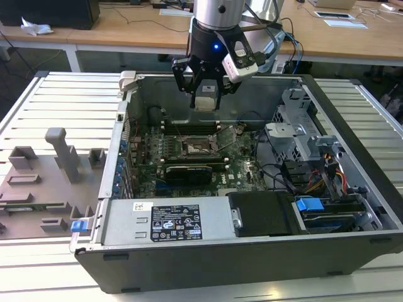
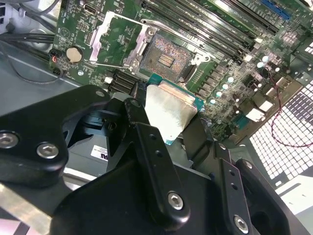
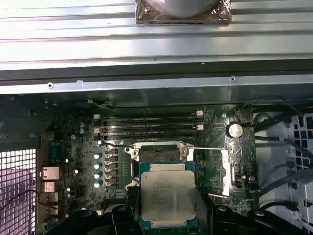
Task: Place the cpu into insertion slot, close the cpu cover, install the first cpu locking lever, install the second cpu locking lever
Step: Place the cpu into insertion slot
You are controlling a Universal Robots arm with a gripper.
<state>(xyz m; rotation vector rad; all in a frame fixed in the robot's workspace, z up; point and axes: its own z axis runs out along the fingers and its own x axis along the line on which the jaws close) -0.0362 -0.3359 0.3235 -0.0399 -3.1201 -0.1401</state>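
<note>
Silver cpu (image 3: 167,196) gripped in the hand (image 1: 206,99).

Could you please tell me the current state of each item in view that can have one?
gripper: shut on the cpu.
cpu: held up off the slot, not seated, metal face showing.
slot: empty, pin field exposed.
cover: swung open, lying beside the slot.
case: side open, inside exposed.
</note>
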